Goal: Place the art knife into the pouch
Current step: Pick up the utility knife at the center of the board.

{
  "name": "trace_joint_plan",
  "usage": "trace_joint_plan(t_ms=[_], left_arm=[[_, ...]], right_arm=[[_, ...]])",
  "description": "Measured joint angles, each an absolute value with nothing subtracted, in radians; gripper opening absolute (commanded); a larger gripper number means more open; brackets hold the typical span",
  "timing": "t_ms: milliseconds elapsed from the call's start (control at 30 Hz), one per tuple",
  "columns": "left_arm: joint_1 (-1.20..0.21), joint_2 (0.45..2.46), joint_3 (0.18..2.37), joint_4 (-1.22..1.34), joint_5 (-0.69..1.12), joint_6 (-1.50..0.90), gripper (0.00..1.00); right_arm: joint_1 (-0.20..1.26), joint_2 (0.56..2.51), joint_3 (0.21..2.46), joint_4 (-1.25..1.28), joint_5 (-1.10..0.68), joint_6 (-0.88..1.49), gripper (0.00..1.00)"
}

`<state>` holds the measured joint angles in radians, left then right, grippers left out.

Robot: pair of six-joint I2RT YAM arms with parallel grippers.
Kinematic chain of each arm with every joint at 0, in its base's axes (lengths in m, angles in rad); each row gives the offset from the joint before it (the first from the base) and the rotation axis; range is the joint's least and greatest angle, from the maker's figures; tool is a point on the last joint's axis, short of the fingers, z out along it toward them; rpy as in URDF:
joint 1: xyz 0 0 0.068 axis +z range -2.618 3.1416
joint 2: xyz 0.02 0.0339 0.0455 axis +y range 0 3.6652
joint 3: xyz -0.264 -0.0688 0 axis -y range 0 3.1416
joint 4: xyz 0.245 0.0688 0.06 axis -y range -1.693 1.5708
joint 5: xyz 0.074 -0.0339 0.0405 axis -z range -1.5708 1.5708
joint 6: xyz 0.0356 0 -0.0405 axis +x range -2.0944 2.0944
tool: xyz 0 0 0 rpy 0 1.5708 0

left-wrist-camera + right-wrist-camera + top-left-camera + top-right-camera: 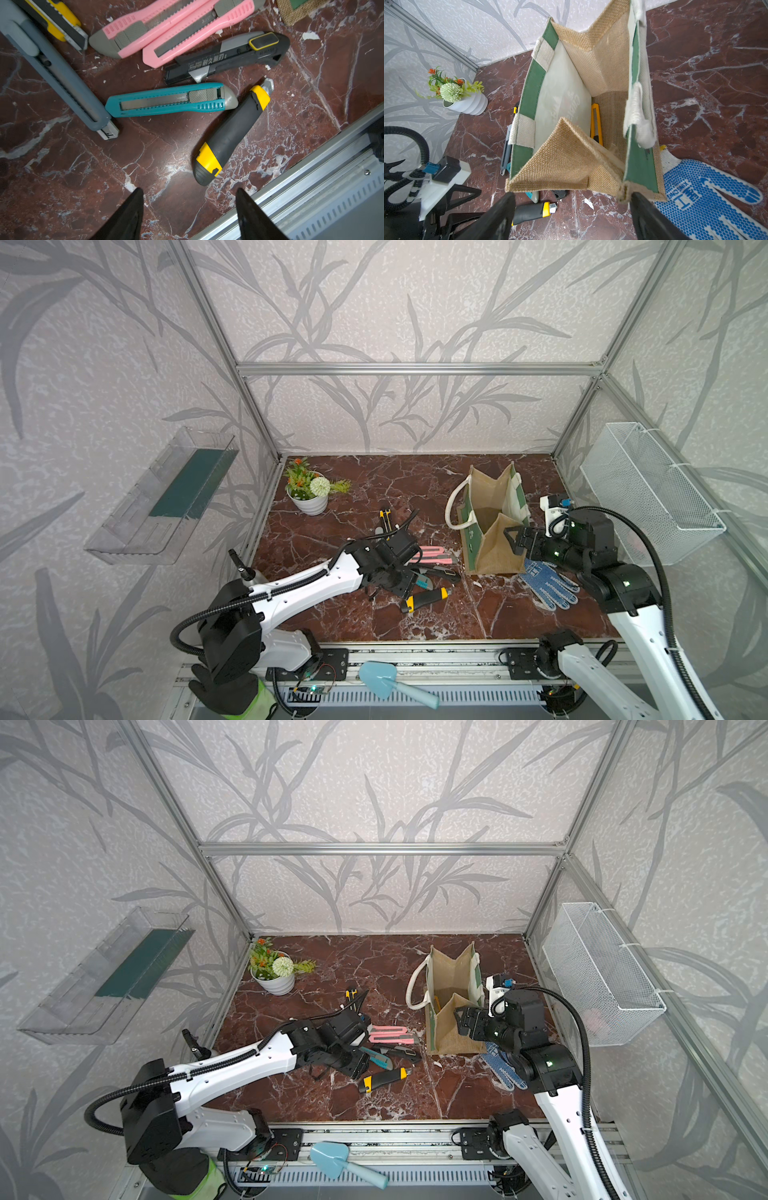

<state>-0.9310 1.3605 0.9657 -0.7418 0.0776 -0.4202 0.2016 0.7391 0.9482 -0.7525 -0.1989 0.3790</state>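
Observation:
Several art knives lie left of the pouch (490, 510): a black-and-yellow one (230, 133) nearest the front, a teal one (170, 99), two pink ones (166, 27), a black one (228, 54) and a grey one (56, 70). My left gripper (189, 193) hangs open over bare marble just short of the black-and-yellow knife's butt, holding nothing. The pouch stands upright with its mouth spread, and a yellow knife (596, 122) lies on its floor. My right gripper (573, 195) is open at the pouch's near end, one finger beside its frayed corner.
A blue-dotted work glove (548, 585) lies right of the pouch under the right arm. A potted plant (309, 489) stands at the back left. A white mesh basket (648, 493) hangs on the right wall. The aluminium front rail (311, 176) runs close to the left gripper.

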Motion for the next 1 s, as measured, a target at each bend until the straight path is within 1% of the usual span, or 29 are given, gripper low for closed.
trace_joint_plan(t_ms=[333, 667, 900, 1000], left_arm=[[-0.989, 1.460, 0.960, -0.698, 0.080, -0.407, 0.65], [-1.036, 1.558, 0.960, -0.669, 0.064, -0.394, 0.60], [-1.054, 1.632, 0.960, -0.654, 0.039, -0.396, 0.54], [-1.055, 1.649, 0.960, -0.649, 0.029, -0.397, 0.48]], right_arm=[[0.202, 0.692, 0.887, -0.762, -0.210, 0.417, 0.87], [0.202, 0.638, 0.874, -0.769, -0.207, 0.441, 0.87], [0.202, 0.636, 0.874, -0.770, -0.200, 0.449, 0.87], [0.202, 0.636, 0.874, -0.773, -0.193, 0.449, 0.87]])
